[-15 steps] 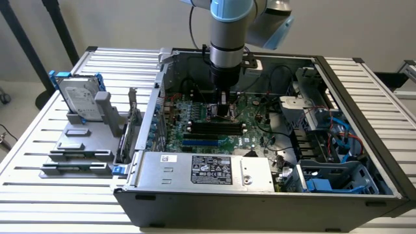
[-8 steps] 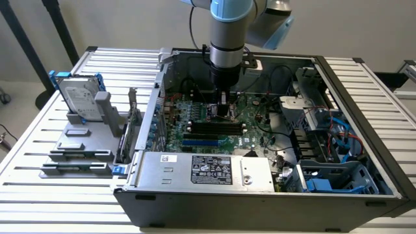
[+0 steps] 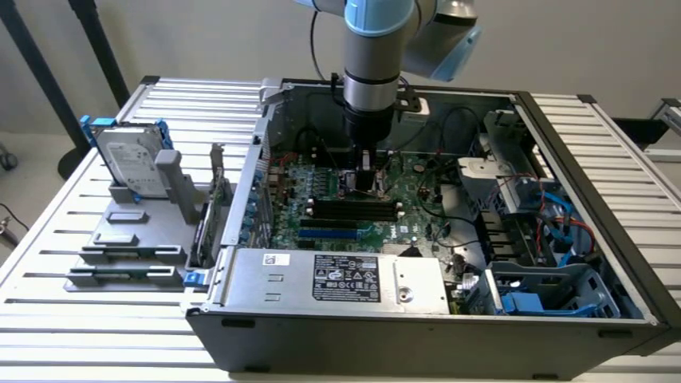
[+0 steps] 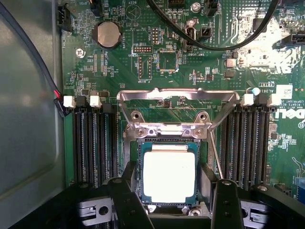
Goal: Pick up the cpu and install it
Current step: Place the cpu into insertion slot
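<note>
Over socket: one cpu lying inside; one gripper spread wide; two fingers flanking cpu

Slatted white counter carries an open desktop computer case. A green motherboard lies flat inside, with black memory slots towards its six o'clock edge. A labelled power supply sits at six o'clock in the case, a blue drive caddy at five and blue cables at three. Outside the case at nine o'clock, a hard drive in blue brackets stands upright on a grey fixture. A coin cell battery is seated on the board, and a black cable crosses above it.
</note>
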{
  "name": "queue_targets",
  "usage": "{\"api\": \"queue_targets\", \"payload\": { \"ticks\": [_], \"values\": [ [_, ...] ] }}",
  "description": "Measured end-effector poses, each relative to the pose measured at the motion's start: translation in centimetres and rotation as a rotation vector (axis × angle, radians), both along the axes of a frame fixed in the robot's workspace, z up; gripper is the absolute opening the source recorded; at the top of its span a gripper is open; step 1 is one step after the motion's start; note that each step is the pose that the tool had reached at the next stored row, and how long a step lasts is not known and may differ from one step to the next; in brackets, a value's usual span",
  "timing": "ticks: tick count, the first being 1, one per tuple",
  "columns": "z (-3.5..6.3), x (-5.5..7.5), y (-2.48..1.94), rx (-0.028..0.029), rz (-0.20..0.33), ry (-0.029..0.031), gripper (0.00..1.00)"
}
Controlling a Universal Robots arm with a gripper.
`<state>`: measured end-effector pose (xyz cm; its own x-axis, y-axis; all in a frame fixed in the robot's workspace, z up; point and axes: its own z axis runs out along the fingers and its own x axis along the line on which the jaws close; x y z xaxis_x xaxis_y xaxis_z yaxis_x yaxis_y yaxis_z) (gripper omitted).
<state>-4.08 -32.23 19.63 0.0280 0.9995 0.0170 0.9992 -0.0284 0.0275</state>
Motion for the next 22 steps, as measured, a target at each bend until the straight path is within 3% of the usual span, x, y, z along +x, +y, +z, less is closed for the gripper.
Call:
{"api": "queue_targets", "payload": {
  "ticks": [6,13,22],
  "values": [
    [0.21,0.0,0.0,0.0,0.0,0.0,0.63],
    [1.55,-0.2,0.0,0.0,0.0,0.0,0.63],
    [2.58,-2.5,0.0,0.0067,0.0,-0.0001,0.61]
  ]
}}
